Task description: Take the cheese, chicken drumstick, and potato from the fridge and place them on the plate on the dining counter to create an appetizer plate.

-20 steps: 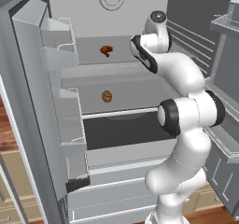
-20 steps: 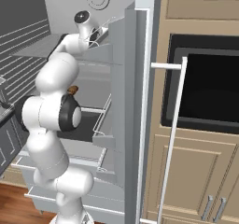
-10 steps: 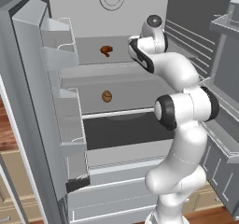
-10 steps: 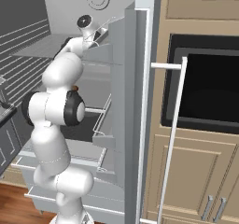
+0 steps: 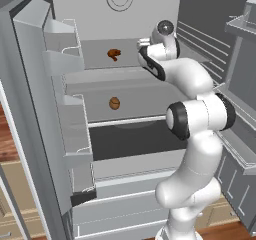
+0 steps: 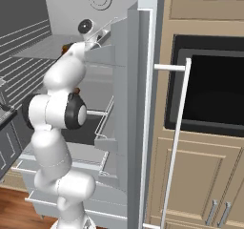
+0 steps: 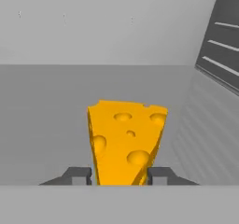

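text: none readable | labels: none | brands: none | numbers: none | signs: none

You are looking at the cheese (image 7: 125,141) standing on the grey fridge shelf (image 7: 46,120), with the gripper (image 7: 121,175) fingertips (image 7: 78,175) pressing against both its sides.

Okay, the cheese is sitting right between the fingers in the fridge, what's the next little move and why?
Probably lift slightly and draw back out of the fridge. In the hand view the gripper has a fingertip against each side of the cheese, which looks like a grip, and the wedge still sits low on the shelf.
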Robot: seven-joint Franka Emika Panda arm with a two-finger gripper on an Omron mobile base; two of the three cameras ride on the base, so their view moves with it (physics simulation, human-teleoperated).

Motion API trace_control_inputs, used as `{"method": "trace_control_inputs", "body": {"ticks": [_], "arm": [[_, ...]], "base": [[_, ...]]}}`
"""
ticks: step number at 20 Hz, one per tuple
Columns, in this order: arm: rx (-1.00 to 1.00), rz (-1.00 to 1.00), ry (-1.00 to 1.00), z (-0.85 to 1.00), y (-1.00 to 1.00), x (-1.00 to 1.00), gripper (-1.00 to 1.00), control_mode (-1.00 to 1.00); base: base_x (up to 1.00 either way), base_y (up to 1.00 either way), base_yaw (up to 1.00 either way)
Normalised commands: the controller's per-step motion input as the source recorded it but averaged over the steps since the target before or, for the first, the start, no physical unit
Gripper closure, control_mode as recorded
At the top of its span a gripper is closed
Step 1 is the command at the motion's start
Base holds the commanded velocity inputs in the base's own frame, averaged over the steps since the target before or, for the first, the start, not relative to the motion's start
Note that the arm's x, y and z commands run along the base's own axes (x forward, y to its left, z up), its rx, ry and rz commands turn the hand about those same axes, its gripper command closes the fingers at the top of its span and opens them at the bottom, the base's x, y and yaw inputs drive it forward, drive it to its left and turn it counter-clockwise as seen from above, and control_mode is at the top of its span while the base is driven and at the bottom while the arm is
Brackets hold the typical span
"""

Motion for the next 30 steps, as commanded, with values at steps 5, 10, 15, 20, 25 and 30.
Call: {"method": "trace_control_inputs", "body": {"ticks": [5,10,15,20,25,30], "arm": [[0.00,0.00,-0.23,0.00,0.00,-0.67,1.00,-1.00],[0.00,0.00,-0.18,0.00,0.01,-0.98,1.00,-1.00],[0.09,0.00,-0.05,0.11,0.00,-1.00,1.00,-1.00],[0.15,0.00,0.00,0.67,0.00,-1.00,1.00,-1.00],[0.13,0.00,0.05,0.76,0.07,-1.00,1.00,-1.00],[0.06,0.01,0.16,0.17,0.17,-1.00,1.00,-1.00]], "base": [[0.00,0.00,0.00],[0.00,0.00,0.00],[0.00,0.00,0.00],[0.00,0.00,0.00],[0.00,0.00,0.00],[0.00,0.00,0.00]]}}
